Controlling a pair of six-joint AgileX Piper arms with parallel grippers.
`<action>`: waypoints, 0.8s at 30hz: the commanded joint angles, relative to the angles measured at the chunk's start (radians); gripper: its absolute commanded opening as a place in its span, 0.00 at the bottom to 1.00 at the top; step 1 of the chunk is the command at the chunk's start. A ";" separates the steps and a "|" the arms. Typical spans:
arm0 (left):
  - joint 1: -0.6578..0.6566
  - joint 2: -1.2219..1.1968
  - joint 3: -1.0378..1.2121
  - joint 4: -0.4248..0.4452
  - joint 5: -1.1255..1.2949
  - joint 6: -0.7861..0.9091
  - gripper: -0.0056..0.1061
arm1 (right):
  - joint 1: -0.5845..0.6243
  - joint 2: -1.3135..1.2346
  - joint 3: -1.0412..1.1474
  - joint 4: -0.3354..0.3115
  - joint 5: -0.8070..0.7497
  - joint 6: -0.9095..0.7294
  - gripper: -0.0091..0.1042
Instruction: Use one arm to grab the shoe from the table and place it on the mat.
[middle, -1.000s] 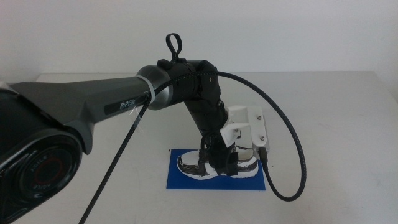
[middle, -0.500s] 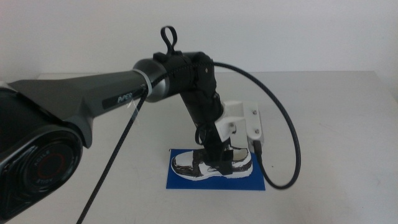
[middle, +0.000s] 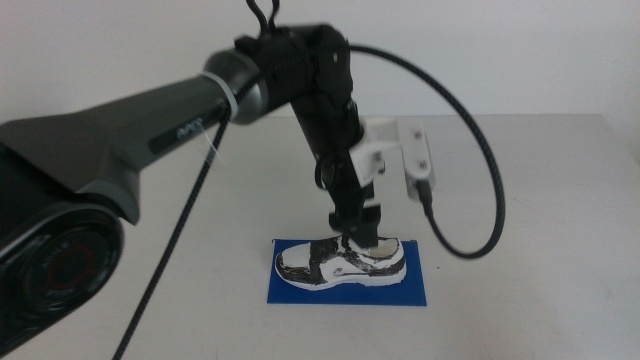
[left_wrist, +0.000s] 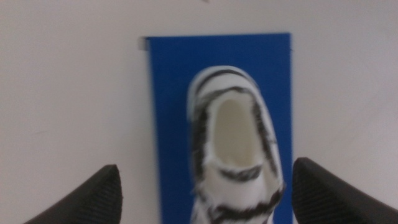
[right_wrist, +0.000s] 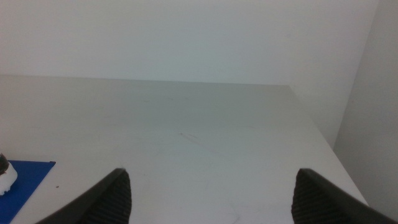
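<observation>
The shoe lies flat on the mat, its sole inside every blue edge, with a bare strip of mat showing at toe, heel and near side, and open white table all round the mat. The left gripper hangs just above the shoe's collar, jaws spread wide and holding nothing. The arm bears pale lettering too blurred to read; the right gripper waits over bare table off the mat's edge, jaws apart and empty.
</observation>
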 joint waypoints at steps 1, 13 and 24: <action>0.000 -0.105 -0.060 -0.002 0.100 -0.052 0.89 | -0.005 -0.020 -0.010 -0.008 -0.079 -0.013 0.67; 0.103 -0.317 -0.089 0.012 0.099 -0.283 0.89 | -0.005 -0.020 -0.010 -0.008 -0.079 -0.013 0.67; 0.178 -0.539 -0.081 0.118 0.049 -0.386 0.89 | -0.005 -0.020 -0.010 -0.008 -0.079 -0.013 0.67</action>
